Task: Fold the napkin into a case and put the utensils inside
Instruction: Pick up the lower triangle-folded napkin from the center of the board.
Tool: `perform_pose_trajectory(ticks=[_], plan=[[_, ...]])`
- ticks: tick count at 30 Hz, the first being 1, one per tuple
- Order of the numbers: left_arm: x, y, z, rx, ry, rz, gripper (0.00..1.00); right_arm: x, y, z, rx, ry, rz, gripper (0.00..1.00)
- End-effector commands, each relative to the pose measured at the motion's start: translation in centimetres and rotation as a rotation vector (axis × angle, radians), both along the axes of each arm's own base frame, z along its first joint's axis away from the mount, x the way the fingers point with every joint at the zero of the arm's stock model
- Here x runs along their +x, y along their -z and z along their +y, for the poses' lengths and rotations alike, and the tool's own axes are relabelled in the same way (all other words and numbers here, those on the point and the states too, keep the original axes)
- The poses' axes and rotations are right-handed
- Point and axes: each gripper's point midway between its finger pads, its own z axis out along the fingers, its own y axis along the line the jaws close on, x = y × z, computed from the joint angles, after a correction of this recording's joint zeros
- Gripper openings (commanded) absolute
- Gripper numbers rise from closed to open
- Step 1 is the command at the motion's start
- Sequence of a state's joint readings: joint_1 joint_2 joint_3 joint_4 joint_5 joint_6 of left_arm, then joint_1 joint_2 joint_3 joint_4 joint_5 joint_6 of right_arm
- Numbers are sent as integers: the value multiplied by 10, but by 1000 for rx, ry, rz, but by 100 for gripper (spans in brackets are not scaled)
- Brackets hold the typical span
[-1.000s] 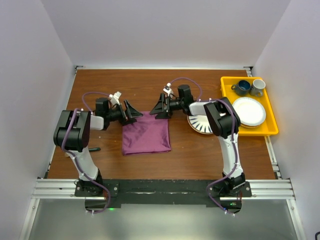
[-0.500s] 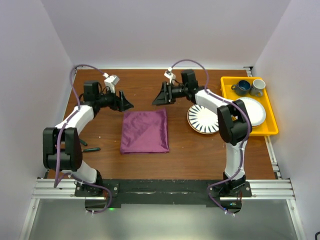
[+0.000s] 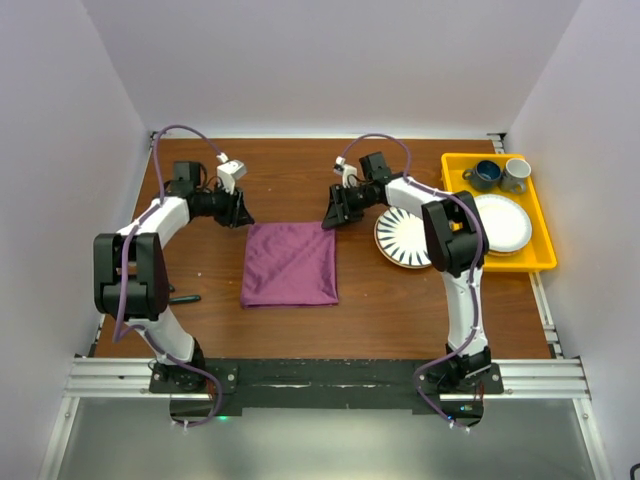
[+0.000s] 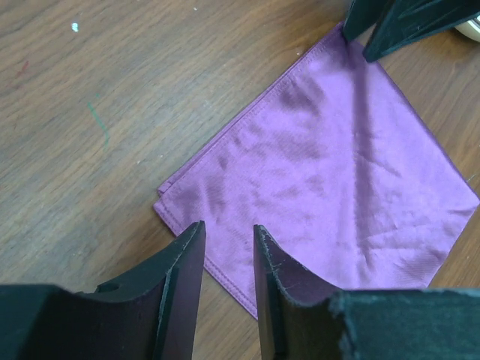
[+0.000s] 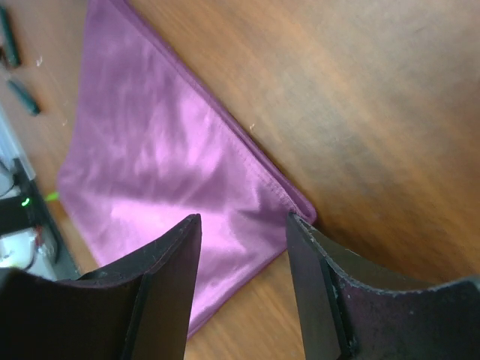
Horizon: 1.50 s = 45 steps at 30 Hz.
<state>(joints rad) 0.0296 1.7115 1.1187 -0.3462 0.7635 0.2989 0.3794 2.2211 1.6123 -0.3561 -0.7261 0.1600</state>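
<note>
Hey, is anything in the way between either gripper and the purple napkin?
Nothing visible is. The left gripper sits at the napkin's far-left corner, the right gripper at its far-right corner; between each pair of fingers only cloth and bare table show. The striped plate lies off to the right.

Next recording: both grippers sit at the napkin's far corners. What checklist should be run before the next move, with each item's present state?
1. Napkin lying flat: ok.
2. Left gripper at the far left corner: ok.
3. Right gripper at the far right corner: ok.
4. Cloth pinched on both sides: not ok; both pairs of jaws stand apart above it.
5. Plate apart from the napkin: ok, it sits to the right with bare wood between.
6. Utensils located: cannot tell; only thin dark items show left of the napkin.
</note>
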Motion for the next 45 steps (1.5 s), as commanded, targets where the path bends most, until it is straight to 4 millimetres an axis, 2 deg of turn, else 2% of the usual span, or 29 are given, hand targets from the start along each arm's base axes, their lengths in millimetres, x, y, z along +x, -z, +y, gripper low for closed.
perform_pose_trajectory(ticks=[1, 6, 11, 12, 15, 18, 20, 22, 27, 32, 37, 42, 45], plan=[[8, -7, -4, 10, 30, -59, 36, 11, -2, -2, -40, -6, -51, 54], [5, -5, -5, 12, 27, -56, 36, 8, 11, -1, -37, 3, 17, 55], [0, -4, -6, 10, 39, -56, 36, 6, -28, 7, 65, -13, -10, 57], [-1, -5, -6, 8, 39, -59, 36, 7, -44, 9, 82, -13, -39, 57], [-4, -1, -6, 8, 45, -51, 34, 10, -71, 9, 128, -5, -71, 59], [-7, 0, -7, 5, 58, -51, 33, 14, -80, 5, 157, 6, -68, 59], [-8, 2, -7, 7, 59, -51, 32, 16, -73, 5, 148, 2, -62, 57], [-7, 1, -7, 7, 58, -53, 32, 18, -56, 2, 115, 11, -42, 57], [-6, 0, -6, 17, 56, -55, 32, 26, -28, -4, 41, 33, -28, 59], [-8, 0, -7, 15, 58, -53, 32, 25, -1, -7, -4, 26, 4, 59], [-6, 0, -6, 11, 48, -54, 32, 18, 9, -3, 32, 19, 55, 51], [-5, 0, -6, 7, 46, -53, 32, 17, -2, 8, 109, 8, 65, 42], [-4, 1, -6, 7, 43, -49, 32, 14, -3, 12, 121, -4, 80, 41]])
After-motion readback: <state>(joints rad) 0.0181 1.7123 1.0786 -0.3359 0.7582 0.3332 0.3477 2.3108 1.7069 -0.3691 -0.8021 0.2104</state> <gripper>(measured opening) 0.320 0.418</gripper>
